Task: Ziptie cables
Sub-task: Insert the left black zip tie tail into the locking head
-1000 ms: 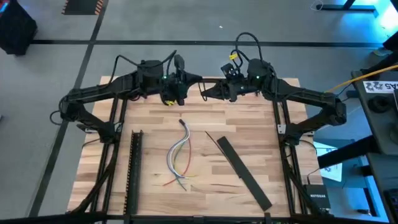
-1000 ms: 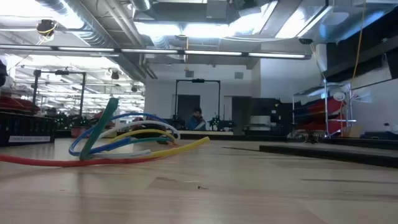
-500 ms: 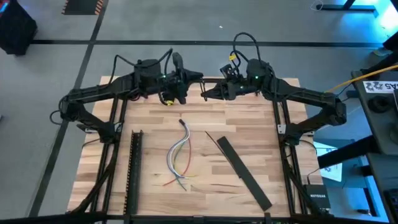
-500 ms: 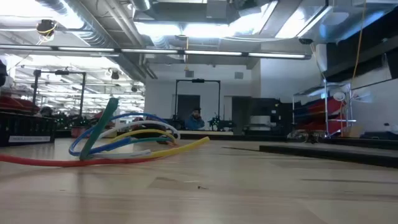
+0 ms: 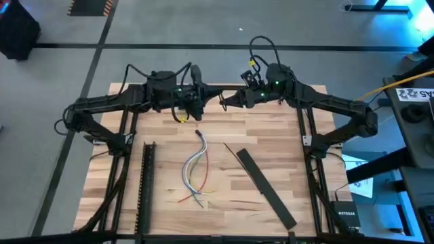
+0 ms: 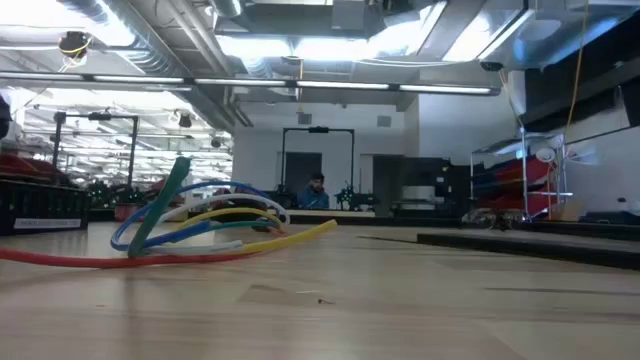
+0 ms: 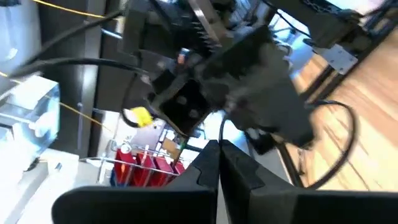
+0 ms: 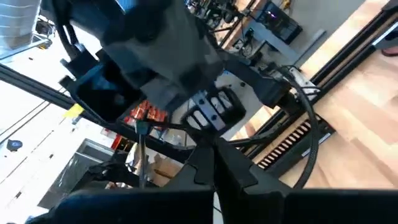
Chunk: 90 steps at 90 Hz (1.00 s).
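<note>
The cables (image 5: 196, 169), a loose bundle of thin curved wires, lie on the wooden table near its middle. In the low view the cables (image 6: 200, 222) show as blue, yellow, green and red strands resting on the tabletop. My left gripper (image 5: 198, 108) hovers above the table's far part, just beyond the cables' far end, and my right gripper (image 5: 222, 103) faces it from the right. Both are shut on a thin black zip tie: in the left wrist view my left gripper (image 7: 217, 171) has its fingers together, and so has my right gripper (image 8: 214, 168) in the right wrist view.
A long flat black bar (image 5: 266, 188) lies slanted right of the cables, with a thin dark strip (image 5: 232, 150) by its far end. A black perforated rail (image 5: 146, 186) runs along the table's left side. A person (image 6: 316, 190) sits far off in the room behind.
My left gripper has gone a little toward the table's near edge and the right, closer to the cables' far end. My right arm has shifted slightly toward the left. The cables have stayed where they were.
</note>
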Motion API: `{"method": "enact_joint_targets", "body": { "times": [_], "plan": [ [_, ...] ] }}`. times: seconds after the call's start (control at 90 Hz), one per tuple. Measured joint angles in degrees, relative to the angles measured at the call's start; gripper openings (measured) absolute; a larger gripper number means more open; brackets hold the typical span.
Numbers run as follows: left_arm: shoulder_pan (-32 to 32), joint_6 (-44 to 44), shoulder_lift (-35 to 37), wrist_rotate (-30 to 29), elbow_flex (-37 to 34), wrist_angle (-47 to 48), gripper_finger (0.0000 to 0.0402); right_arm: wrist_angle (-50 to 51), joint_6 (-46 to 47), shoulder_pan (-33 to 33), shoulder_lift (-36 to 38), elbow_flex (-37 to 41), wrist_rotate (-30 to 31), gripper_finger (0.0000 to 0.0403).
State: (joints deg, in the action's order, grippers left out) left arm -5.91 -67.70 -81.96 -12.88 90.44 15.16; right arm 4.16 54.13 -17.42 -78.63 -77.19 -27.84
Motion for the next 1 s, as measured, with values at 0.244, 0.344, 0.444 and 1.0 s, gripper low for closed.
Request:
{"method": "enact_joint_targets", "body": {
  "times": [0.244,0.344,0.444,1.0],
  "plan": [
    [0.0,0.0,-1.3,-1.7,0.0,3.3,0.0,2.7,-0.8,-1.9,0.0,0.1,0.3,0.0],
    [0.1,1.3,-1.4,-1.5,0.0,3.5,0.0,3.0,-1.9,-1.9,0.0,0.1,0.4,0.0],
    [-0.1,2.9,-2.3,-1.4,0.1,4.0,0.0,3.3,-3.2,-1.9,-0.5,0.1,1.2,0.0],
    [-1.7,25.3,-2.1,-8.5,-0.1,6.9,0.012,6.5,-12.9,-1.7,-0.8,0.0,6.5,0.0]
  ]
}}
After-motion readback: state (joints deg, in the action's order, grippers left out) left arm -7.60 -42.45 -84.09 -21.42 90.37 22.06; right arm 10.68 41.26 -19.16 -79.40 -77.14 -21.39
